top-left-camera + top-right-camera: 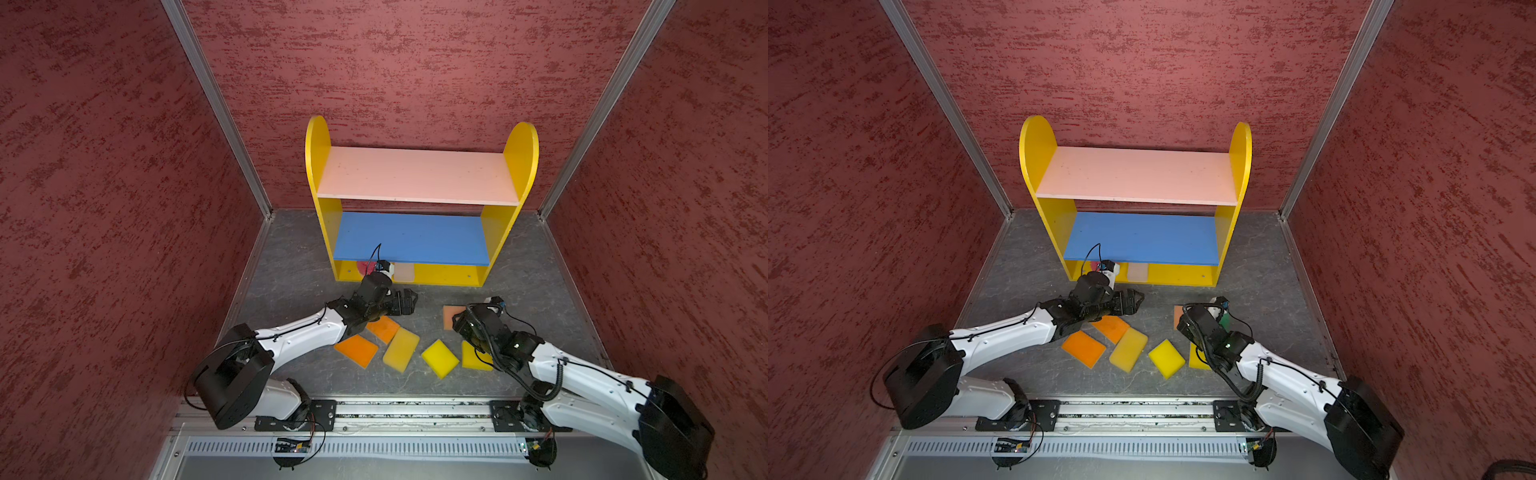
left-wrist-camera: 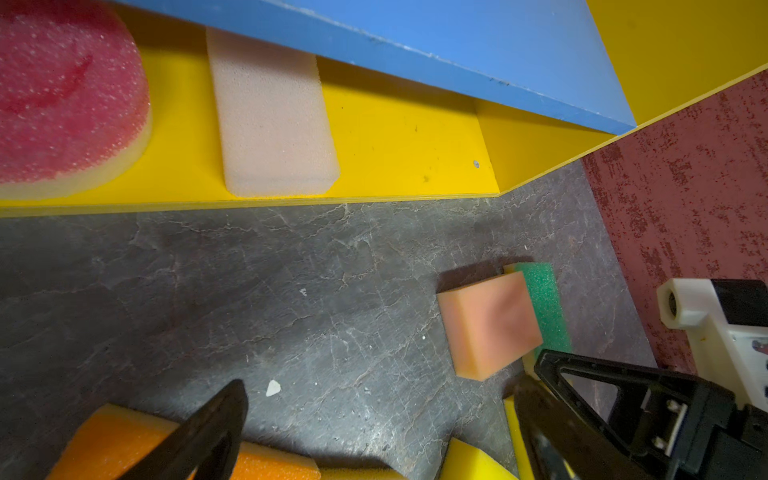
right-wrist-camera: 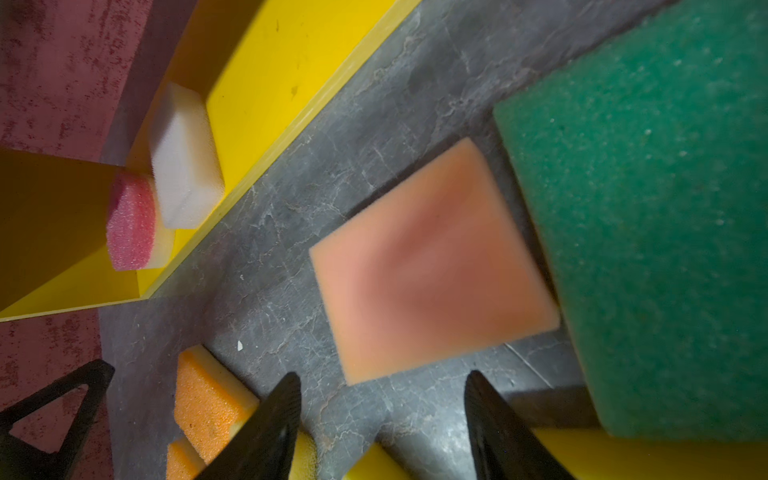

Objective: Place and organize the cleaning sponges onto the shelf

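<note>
Right wrist view: right end effector (image 3: 382, 386) partly spread, empty, tips just short of the peach sponge (image 3: 432, 262).

Bare table (image 3: 270, 291) between its fingers. Green-topped sponge (image 3: 648, 208) just beside the peach one, at frame right. In the left wrist view, left end effector (image 2: 380, 390) spread wide, gripping nothing, well above the table. On the yellow base of the shelf (image 1: 415, 174), at upper left of that wrist frame: round red-pink sponge (image 2: 62, 95) and off-white sponge (image 2: 270, 116), side by side, not touching. In both top views, at lower centre on the table between the arms: two orange sponges (image 1: 356, 350) and three yellow sponges (image 1: 440, 358), the rightmost yellow partly hidden under the right arm.
</note>
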Robot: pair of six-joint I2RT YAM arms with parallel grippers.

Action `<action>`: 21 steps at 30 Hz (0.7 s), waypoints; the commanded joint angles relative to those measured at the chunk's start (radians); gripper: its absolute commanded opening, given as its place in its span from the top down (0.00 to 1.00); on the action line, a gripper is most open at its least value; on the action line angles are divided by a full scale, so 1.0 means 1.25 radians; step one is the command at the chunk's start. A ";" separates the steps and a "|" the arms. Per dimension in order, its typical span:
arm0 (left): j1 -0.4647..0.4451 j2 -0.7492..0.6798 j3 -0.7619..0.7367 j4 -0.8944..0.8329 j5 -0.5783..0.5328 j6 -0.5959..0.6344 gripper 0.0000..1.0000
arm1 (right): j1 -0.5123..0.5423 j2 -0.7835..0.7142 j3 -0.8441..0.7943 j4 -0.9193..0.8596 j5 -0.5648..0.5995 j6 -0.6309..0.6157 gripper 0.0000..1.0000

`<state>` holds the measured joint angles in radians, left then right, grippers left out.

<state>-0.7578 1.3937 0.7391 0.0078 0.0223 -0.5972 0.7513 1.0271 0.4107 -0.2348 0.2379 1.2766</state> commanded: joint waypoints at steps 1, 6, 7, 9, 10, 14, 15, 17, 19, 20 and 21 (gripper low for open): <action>-0.003 0.006 0.020 0.012 0.007 -0.002 0.00 | -0.006 0.000 -0.019 0.035 -0.031 0.051 0.39; -0.003 0.031 0.032 0.017 0.018 -0.003 0.01 | -0.012 -0.038 -0.048 0.018 -0.020 0.067 0.40; -0.003 0.036 0.034 0.024 0.021 -0.005 0.01 | -0.022 -0.042 -0.054 0.014 -0.014 0.065 0.40; -0.005 0.047 0.038 0.029 0.031 -0.007 0.00 | -0.047 -0.045 -0.062 0.017 -0.007 0.054 0.40; -0.006 0.052 0.044 0.027 0.033 -0.006 0.01 | -0.061 -0.044 -0.069 0.028 -0.001 0.049 0.42; -0.008 0.070 0.055 0.024 0.042 -0.007 0.00 | -0.119 -0.010 -0.078 0.100 0.004 0.006 0.54; -0.009 0.072 0.056 0.024 0.044 -0.006 0.00 | -0.132 0.012 -0.071 0.122 -0.001 -0.014 0.59; -0.010 0.075 0.058 0.021 0.044 -0.003 0.00 | -0.145 0.055 -0.053 0.157 -0.013 -0.044 0.67; -0.011 0.075 0.058 0.017 0.036 -0.004 0.00 | -0.149 0.097 -0.035 0.199 -0.029 -0.084 0.77; -0.010 0.074 0.057 0.017 0.034 -0.007 0.00 | -0.151 0.118 -0.025 0.216 -0.037 -0.104 0.81; -0.010 0.072 0.056 0.017 0.032 -0.008 0.01 | -0.151 0.134 -0.011 0.226 -0.044 -0.130 0.84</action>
<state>-0.7650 1.4746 0.7895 0.0200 0.0662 -0.5980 0.5701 1.1610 0.3470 -0.0536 0.2047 1.1957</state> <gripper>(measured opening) 0.995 0.174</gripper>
